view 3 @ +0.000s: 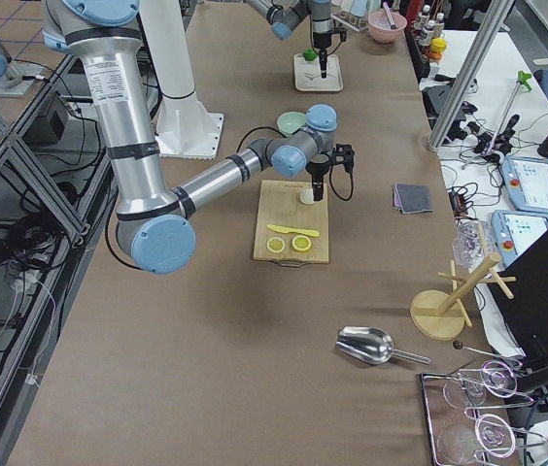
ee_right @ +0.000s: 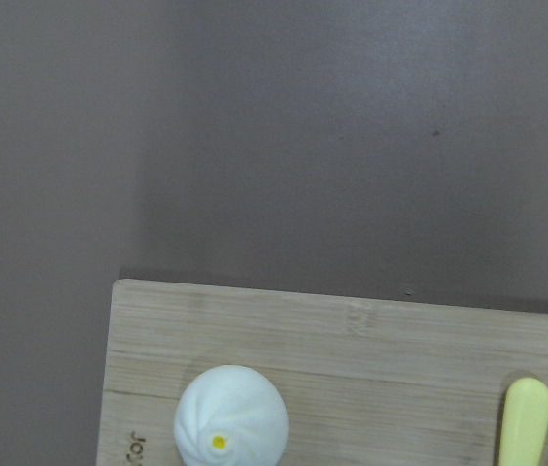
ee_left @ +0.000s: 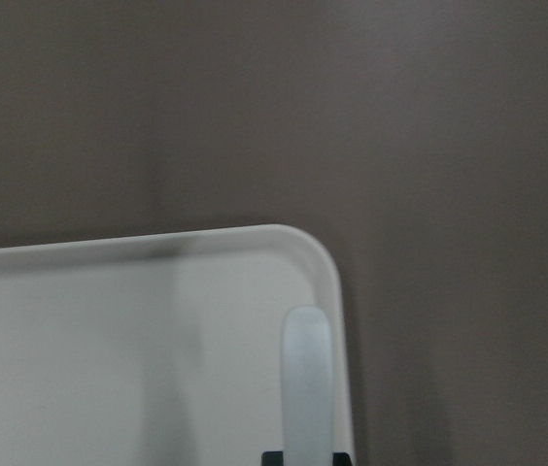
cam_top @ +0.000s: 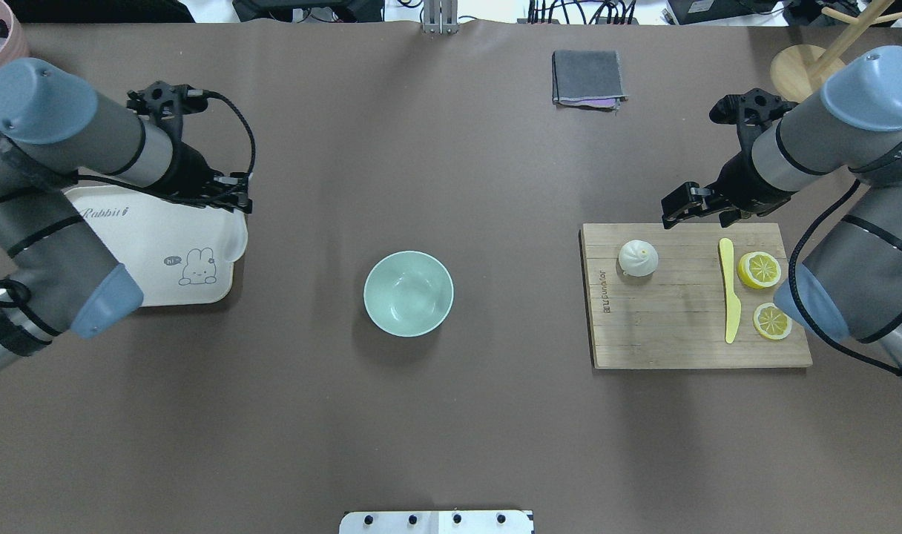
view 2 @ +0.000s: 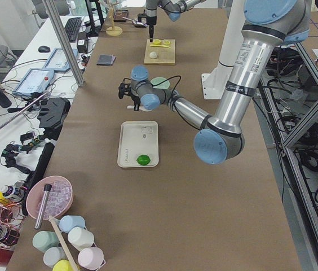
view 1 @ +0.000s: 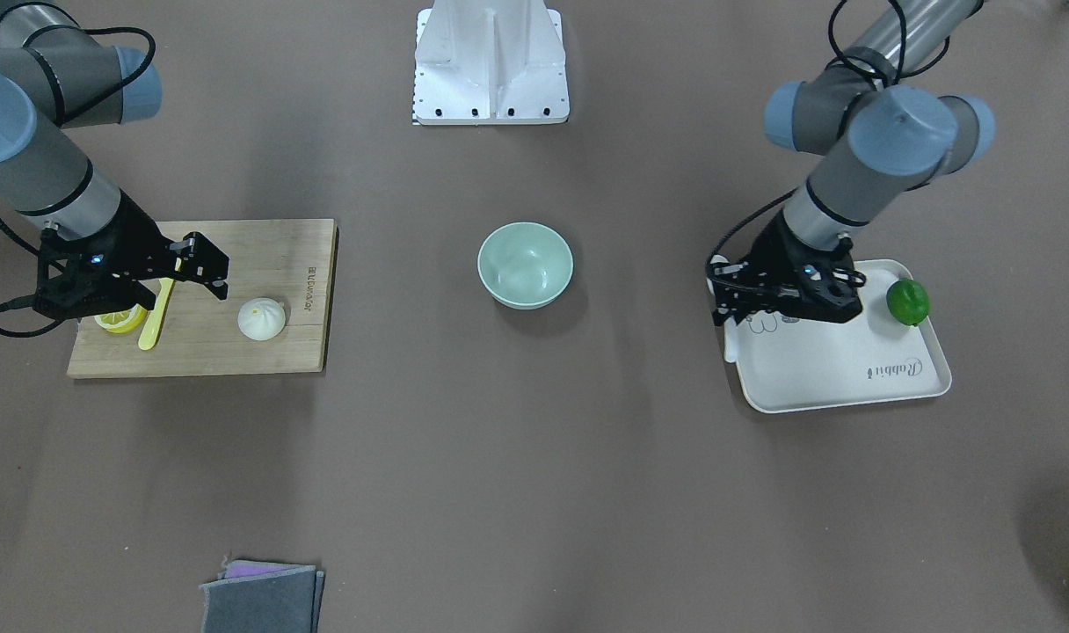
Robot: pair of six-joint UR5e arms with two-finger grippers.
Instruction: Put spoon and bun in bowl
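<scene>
Spoon is held in the left gripper above the cream tray lettered "Rabbit".

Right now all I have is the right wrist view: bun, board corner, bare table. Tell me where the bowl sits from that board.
Observer: The bowl stands at the middle of the table, off the short edge of the board that is nearest the bun.
Operator: Give me the spoon's spot.
Observer: The spoon is held over the rim at a corner of the tray, in the left tool.
Operator: Report what is on that tray.
Observer: A green fruit sits at the tray's other end, away from the spoon.
</scene>
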